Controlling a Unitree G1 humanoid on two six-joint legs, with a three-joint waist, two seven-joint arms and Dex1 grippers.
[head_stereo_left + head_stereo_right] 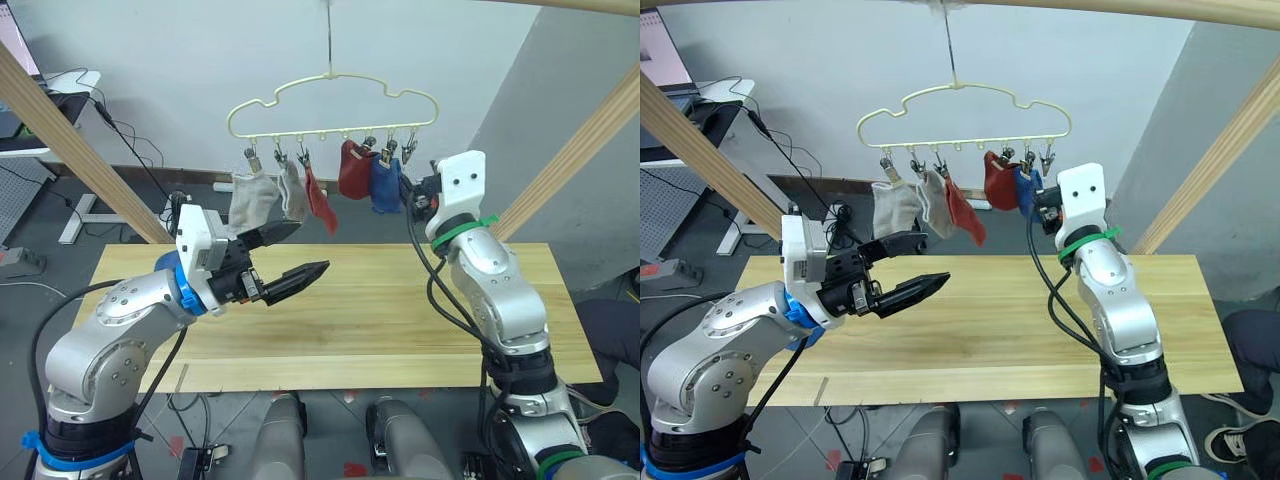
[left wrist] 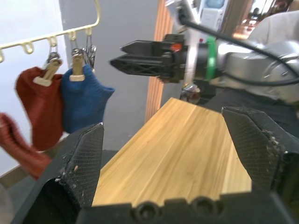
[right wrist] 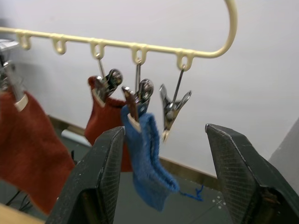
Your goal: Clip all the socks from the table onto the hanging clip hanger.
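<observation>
The pale-yellow clip hanger [image 1: 330, 97] hangs above the far edge of the table [image 1: 400, 320]. Clipped along it from left to right are two light grey socks [image 1: 255, 200], a rust-red sock [image 1: 320, 200], a second rust-red sock [image 1: 355, 168] and a blue sock [image 1: 385, 185]. The rightmost clip [image 3: 172, 109] is empty. My right gripper [image 3: 163, 128] is raised just beside the blue sock, open, with the empty clip between its fingers' line of sight. Over the table's left half my left gripper [image 1: 313, 247] is open and holds nothing. I see no socks on the tabletop.
Slanted wooden frame poles stand at the left [image 1: 80, 140] and right [image 1: 570, 160] of the table. A desk with cables [image 1: 60, 90] is at the back left. A person's shoe [image 1: 1240, 440] is on the floor at the right.
</observation>
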